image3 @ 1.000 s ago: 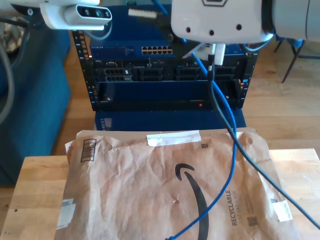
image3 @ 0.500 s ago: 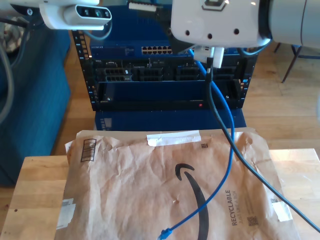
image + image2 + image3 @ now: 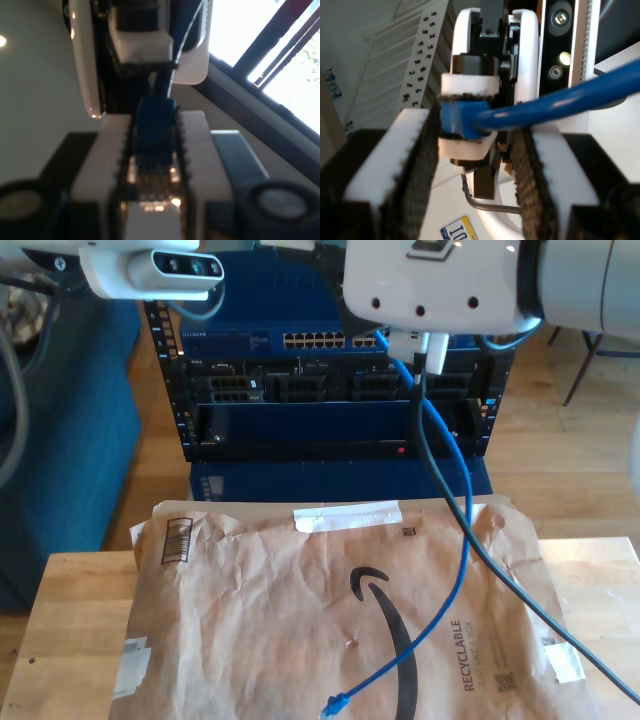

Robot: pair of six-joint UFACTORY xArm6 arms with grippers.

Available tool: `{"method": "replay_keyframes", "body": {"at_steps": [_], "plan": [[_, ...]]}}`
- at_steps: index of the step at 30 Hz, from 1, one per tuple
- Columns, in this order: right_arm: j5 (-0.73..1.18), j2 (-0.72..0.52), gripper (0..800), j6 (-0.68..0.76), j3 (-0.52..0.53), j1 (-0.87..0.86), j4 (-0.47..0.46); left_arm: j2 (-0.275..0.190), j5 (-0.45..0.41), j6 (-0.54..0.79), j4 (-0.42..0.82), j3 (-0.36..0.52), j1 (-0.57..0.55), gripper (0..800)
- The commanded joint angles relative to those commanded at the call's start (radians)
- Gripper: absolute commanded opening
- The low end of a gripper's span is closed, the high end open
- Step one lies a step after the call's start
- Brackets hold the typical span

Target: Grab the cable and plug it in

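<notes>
Nearest in the exterior view, the cable's (image 3: 455,540) free plug (image 3: 331,705) hangs loose above the brown mailer (image 3: 250,610) that covers the table (image 3: 70,590). From there the cable climbs in a slack loop to the white arm housing, beside a thicker black lead (image 3: 470,530).

Up there, in the first wrist view, my first gripper (image 3: 154,160) is clenched on the cable's other end: the blue boot (image 3: 155,125) sits between the ribbed pads (image 3: 107,150), probably pinched so the plug points outward for insertion.

In the second wrist view, my second gripper (image 3: 477,165) stands spread, its pads apart from the cable, which passes between them untouched.

Farthest back, the rack (image 3: 330,390) carries a row of ports (image 3: 313,340), the likely target.
</notes>
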Motion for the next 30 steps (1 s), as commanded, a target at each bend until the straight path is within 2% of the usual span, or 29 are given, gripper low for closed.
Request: {"method": "replay_keyframes", "body": {"at_steps": [14,22,23,24,25,26,28,30], "plan": [[0.002,0.002,163,0.000,0.000,0.000,0.021,0.000,0.003,0.000,0.000,0.000,-0.003,31],[0.000,0.002,63,0.014,0.000,0.000,0.029,-0.002,0.003,0.000,0.000,-0.002,-0.003,41],[0.002,0.002,47,0.028,0.000,0.000,0.029,0.000,0.003,0.000,0.000,-0.002,-0.003,79],[0.002,0.002,41,0.035,0.000,0.000,0.029,-0.002,0.008,0.000,0.000,0.000,-0.003,168],[0.002,0.002,34,0.035,0.000,0.000,0.029,-0.002,0.018,0.000,0.000,0.000,-0.005,292],[0.002,0.002,27,0.035,0.002,0.000,0.029,-0.002,0.026,-0.002,0.000,0.000,-0.006,318],[0.002,0.002,23,0.035,0.002,0.000,0.029,-0.002,0.026,-0.003,0.002,0.000,-0.009,449],[0.000,0.002,19,0.035,0.002,-0.002,0.029,-0.003,0.025,-0.005,0.002,-0.002,-0.009,461]]}}
